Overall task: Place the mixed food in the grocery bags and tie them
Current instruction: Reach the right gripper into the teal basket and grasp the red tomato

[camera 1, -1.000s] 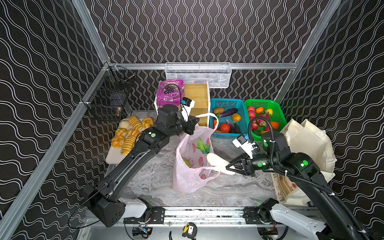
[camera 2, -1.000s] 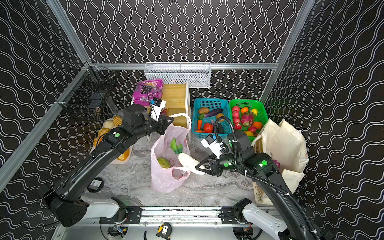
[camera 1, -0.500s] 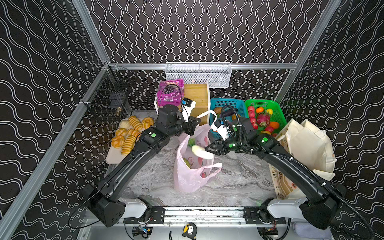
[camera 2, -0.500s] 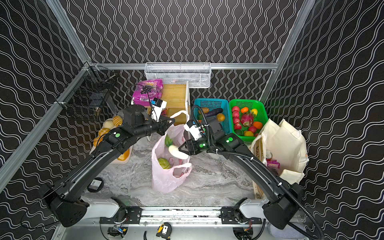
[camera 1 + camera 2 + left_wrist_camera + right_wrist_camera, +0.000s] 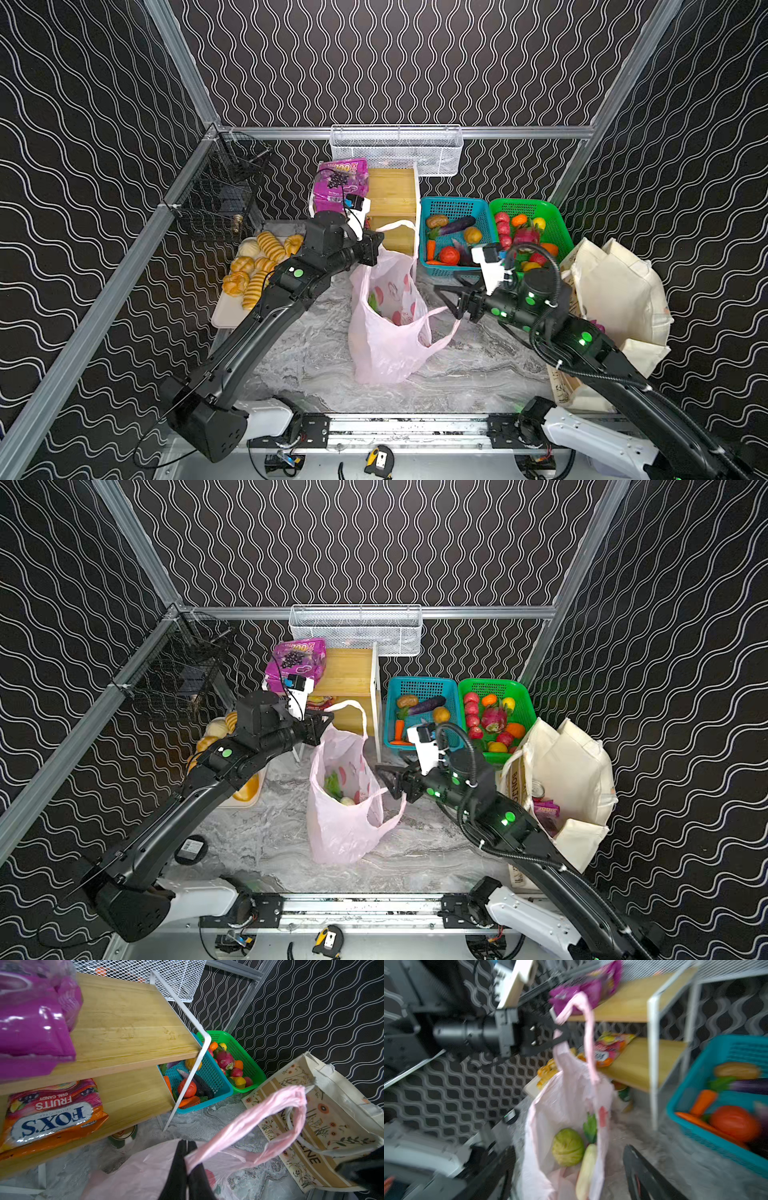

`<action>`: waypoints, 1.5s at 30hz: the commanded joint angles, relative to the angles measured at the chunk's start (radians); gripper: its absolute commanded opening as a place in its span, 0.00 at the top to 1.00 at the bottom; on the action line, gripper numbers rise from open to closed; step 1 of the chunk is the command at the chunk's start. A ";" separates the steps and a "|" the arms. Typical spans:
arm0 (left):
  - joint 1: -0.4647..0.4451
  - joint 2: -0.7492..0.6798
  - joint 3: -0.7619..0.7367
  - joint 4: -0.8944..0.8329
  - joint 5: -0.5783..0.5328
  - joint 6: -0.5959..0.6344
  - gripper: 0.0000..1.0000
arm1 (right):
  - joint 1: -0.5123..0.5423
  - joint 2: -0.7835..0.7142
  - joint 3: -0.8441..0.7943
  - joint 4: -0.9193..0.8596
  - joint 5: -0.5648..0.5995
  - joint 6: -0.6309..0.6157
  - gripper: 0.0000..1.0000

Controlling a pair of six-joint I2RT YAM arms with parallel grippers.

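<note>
Top views: left pincer [image 5: 378, 250] tight on crinkly translucent pink plastic bag [image 5: 384, 345]; right pincer [image 5: 448, 300] agape, empty.

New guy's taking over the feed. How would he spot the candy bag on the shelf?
Start at the wooden two-tier shelf rack at the back of the table, just left of the blue basket. The candy bag lies flat on the lower shelf, under the magenta grape-print pouch up top. Unlike that pouch, it is orange-pink and printed FOX'S.
</note>
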 commanded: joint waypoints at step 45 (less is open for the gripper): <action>0.067 0.005 -0.043 0.081 0.120 -0.002 1.00 | -0.495 1.264 0.868 -0.358 -0.108 -0.072 0.58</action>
